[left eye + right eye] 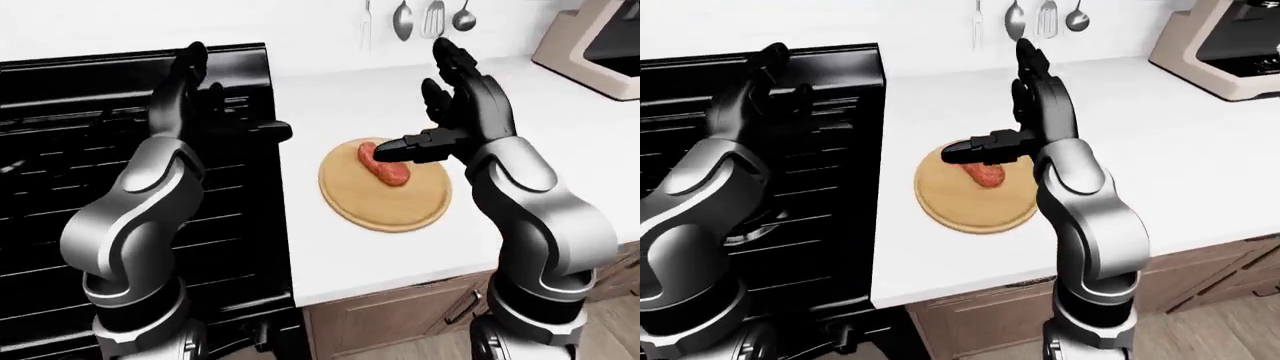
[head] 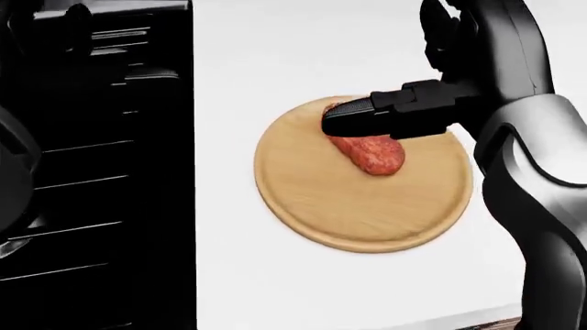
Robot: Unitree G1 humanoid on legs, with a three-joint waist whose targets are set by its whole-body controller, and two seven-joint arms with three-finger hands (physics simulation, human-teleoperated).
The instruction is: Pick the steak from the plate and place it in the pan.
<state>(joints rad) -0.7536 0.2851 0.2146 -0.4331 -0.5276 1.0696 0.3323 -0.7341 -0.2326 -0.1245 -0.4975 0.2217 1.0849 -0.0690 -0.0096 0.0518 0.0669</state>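
Both arms are raised with elbows bent. The right hand is spread, thumb jutting toward nine o'clock. The left hand points to twelve, fingers apart.

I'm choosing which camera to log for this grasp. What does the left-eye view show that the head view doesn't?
Only the left-eye view shows the left hand raised open over the stove, the hanging utensils, the appliance and the cabinet. Only the head view shows the steak large, close up. Both show the open right hand over the steak on the plate.
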